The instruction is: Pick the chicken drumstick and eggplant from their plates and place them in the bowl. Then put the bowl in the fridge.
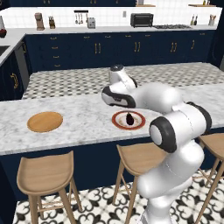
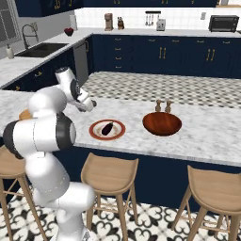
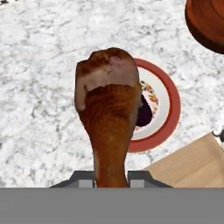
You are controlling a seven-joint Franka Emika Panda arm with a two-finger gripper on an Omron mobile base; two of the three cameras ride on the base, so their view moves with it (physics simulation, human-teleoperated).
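The reddish-brown chicken drumstick [image 3: 108,113] stands up between my fingertips, thin end down; my gripper [image 3: 110,178] is shut on it above the marble counter. Just right of it lies the red-rimmed plate [image 3: 173,105] with the dark eggplant [image 3: 145,112] on it, partly hidden behind the drumstick. From the base, the same eggplant [image 1: 130,118] rests on that plate [image 1: 118,124] just in front of my arm. The flat orange plate [image 1: 45,121] lies bare to the left. The deep reddish-brown bowl [image 2: 162,123] sits to the right of the red-rimmed plate [image 2: 96,133].
Two small shakers [image 2: 163,106] stand just behind the bowl. Wooden stools [image 1: 46,173] line the near side of the island counter [image 1: 78,118]. Navy cabinets and a back counter with a toaster oven [image 1: 141,19] run along the far wall; a sink [image 2: 40,48] is at the left.
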